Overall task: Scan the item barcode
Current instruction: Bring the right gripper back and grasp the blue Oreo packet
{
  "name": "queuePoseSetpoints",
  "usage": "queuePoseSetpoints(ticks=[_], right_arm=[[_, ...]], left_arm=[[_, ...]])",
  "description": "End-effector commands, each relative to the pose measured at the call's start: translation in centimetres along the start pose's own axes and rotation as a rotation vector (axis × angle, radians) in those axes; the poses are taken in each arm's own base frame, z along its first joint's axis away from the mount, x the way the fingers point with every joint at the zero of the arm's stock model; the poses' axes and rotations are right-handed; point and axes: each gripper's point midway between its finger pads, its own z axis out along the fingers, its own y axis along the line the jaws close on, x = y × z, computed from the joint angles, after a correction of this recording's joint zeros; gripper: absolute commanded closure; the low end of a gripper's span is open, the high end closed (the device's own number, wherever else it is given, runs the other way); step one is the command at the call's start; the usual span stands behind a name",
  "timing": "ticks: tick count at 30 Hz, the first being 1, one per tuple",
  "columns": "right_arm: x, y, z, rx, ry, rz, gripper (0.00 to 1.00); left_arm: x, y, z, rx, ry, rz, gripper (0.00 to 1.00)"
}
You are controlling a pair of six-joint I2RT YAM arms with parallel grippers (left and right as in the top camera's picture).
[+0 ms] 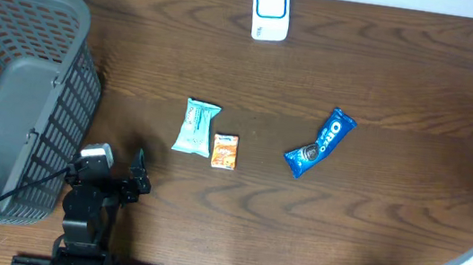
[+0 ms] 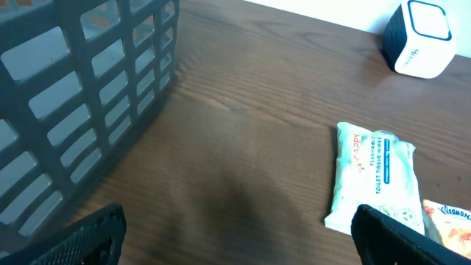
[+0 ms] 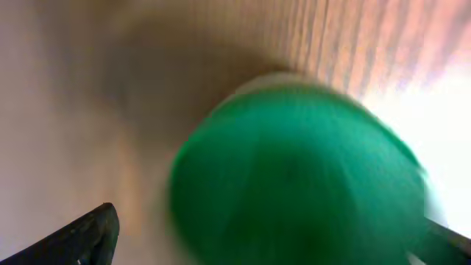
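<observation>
Three packets lay on the wooden table (image 1: 389, 70). At far left stood a grey basket (image 1: 8, 77); near it the left gripper (image 2: 235, 232) hovered fully spread, holding nothing. Next came a wipes pack (image 1: 196, 128), a small orange packet (image 1: 225, 151) just beside it, the white scanner (image 1: 270, 10) at the far edge, then a blue Oreo pack (image 1: 319, 143). The right gripper (image 3: 265, 235) stood wide apart, a blurred green round thing (image 3: 294, 169) before it, clear of one finger and ungripped.

"oreo" on the blue packet (image 1: 319, 144); wipes pack (image 2: 372, 177) reads, perhaps, "toilet tissue wipes".
</observation>
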Motion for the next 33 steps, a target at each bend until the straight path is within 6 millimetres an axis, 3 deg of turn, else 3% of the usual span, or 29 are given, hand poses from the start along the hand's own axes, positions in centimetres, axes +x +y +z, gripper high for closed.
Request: queuePoseSetpoints(ticks=[1,2,4,6,10,13,14,16,18,20,26,30,33], right_arm=[[1.1,5.4,-13.3,-0.212,-0.142,-0.094,0.01],[3.6,6.7,-16.6,-0.262,-0.14,-0.132,0.01],[6.4,8.5,-19.3,-0.317,-0.138,-0.196,0.01],[10.6,10.2,-21.1,-0.369,-0.083,-0.28,0.01],[21.0,12.5,-22.2,-0.393,0.091,-0.478,0.01],[27.5,13.0,-22.2,-0.38,0.19,-0.626,0.07],[29.4,13.0,-22.1,-0.374,0.209,-0.684,0.01],[33.2,13.6,-22.1,-0.39,0.221,-0.866,0.01],[36.1,13.9,-21.6,-0.373,0.215,-0.956,0.01],[38.6,13.2,-20.6,-0.294,0.236,-0.926,0.01],[45.4,10.3,-15.1,-0.011,0.274,-0.802,0.01],[47.0,8.0,-11.2,0.17,0.296,-0.716,0.12],[47.0,6.8,-8.9,0.277,0.287,-0.653,0.14]], left_arm=[[1.3,0.6,0.3,-0.024,0.029,0.009,0.02],[1.3,0.6,0.3,-0.024,0.029,0.009,0.02],[1.3,0.6,0.3,-0.024,0.029,0.009,0.02],[1.3,0.6,0.3,-0.024,0.029,0.009,0.02],[1.3,0.6,0.3,-0.024,0.029,0.009,0.02],[1.3,0.6,0.3,-0.024,0.029,0.009,0.02],[1.3,0.6,0.3,-0.024,0.029,0.009,0.02],[1.3,0.6,0.3,-0.024,0.029,0.009,0.02],[1.3,0.6,0.3,-0.024,0.029,0.009,0.02],[1.3,0.6,0.3,-0.024,0.029,0.009,0.02],[1.3,0.6,0.3,-0.024,0.029,0.009,0.02],[1.3,0.6,0.3,-0.024,0.029,0.009,0.02],[1.3,0.6,0.3,-0.024,0.029,0.009,0.02]])
